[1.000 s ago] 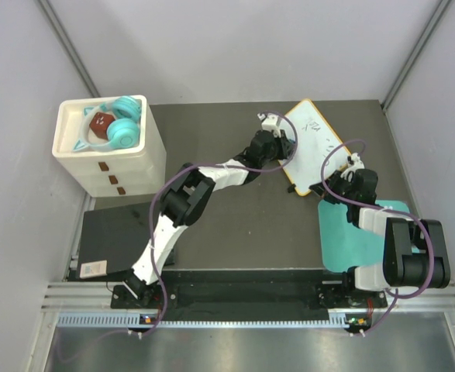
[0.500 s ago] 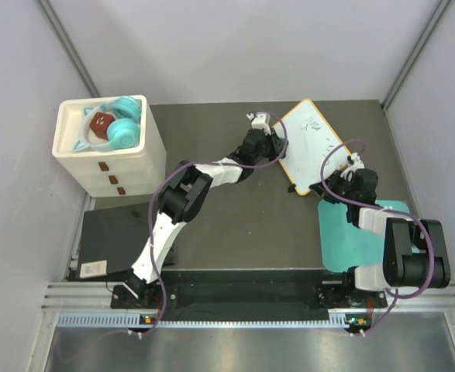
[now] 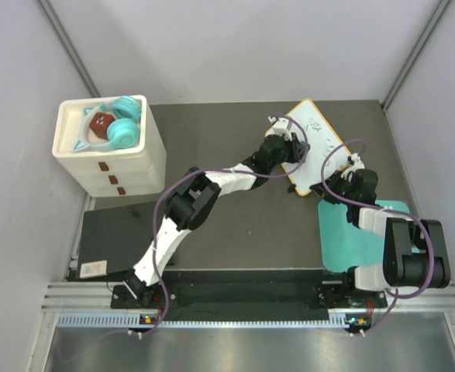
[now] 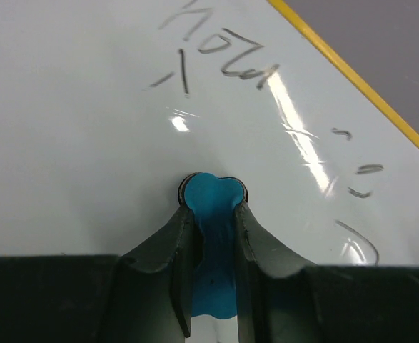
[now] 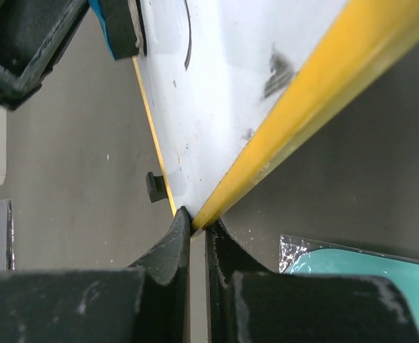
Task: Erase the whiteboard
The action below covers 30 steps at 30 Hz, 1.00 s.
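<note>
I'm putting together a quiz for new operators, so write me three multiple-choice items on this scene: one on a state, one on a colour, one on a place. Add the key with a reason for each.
1. The left gripper is:
A. open and empty
B. shut on a blue eraser held against the whiteboard
C. shut on a marker pen

2. The whiteboard's frame is:
A. orange-yellow
B. green
C. red

3. The teal headphones lie:
A. on the whiteboard
B. on top of the white drawer unit
C. in the left gripper

Key:
1 B: the left wrist view shows the fingers closed on the blue pad, its tip on the white surface.
2 A: a yellow band edges the board in both wrist views.
3 B: the top view shows them on the unit at the far left.
</note>
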Each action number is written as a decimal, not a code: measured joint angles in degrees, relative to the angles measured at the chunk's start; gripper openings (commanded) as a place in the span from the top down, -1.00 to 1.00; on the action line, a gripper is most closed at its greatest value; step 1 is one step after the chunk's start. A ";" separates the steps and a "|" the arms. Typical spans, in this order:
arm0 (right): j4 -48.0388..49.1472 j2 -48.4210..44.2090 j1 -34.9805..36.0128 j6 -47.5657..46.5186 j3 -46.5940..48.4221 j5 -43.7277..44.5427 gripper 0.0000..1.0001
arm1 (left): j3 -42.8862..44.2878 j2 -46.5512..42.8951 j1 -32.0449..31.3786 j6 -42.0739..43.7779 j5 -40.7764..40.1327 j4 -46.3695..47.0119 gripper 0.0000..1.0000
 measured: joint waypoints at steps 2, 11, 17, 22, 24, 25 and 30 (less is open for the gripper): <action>-0.15 0.00 0.00 -0.02 0.00 0.15 1.00 | 0.09 -0.50 -1.22 0.50 0.00 -0.81 1.00; -0.42 0.00 0.00 -0.24 0.00 0.33 1.00 | -3.85 -3.02 -3.04 0.39 0.00 -1.75 1.00; -0.52 0.00 0.00 -0.33 0.00 0.39 1.00 | -8.24 -4.02 -3.17 -1.86 0.09 2.05 1.00; -0.52 0.00 0.00 -0.35 0.00 0.39 1.00 | -8.61 -4.09 -3.23 -2.08 -0.33 2.51 1.00; -0.52 0.00 0.00 -0.35 0.00 0.42 1.00 | -7.74 -4.09 -3.34 -1.70 -0.72 1.05 1.00; -0.55 0.00 0.00 -0.35 0.00 0.46 1.00 | -7.06 -4.09 -3.37 -1.57 -0.92 -0.15 1.00; -0.52 0.02 0.00 -0.37 0.00 0.52 1.00 | -3.85 -4.09 -3.45 -1.09 -1.44 -5.70 1.00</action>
